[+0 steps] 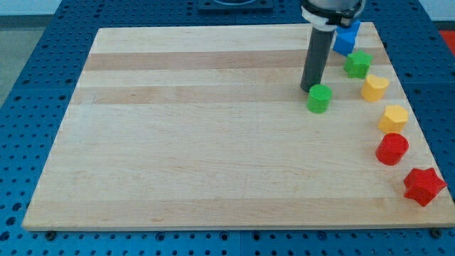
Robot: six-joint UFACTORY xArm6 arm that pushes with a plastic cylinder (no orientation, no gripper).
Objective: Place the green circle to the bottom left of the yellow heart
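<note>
The green circle [319, 98] sits on the wooden board [213, 142] at the upper right. My tip [310, 88] stands just above and to the left of it, touching or nearly touching its upper left edge. The yellow heart [375, 87] lies to the right of the green circle, near the board's right edge, a little higher than the circle.
A green star [357, 64] and a blue block [345, 39] lie above the yellow heart. Below the heart, down the right edge, lie a yellow hexagon [393, 118], a red circle [392, 149] and a red star [424, 185].
</note>
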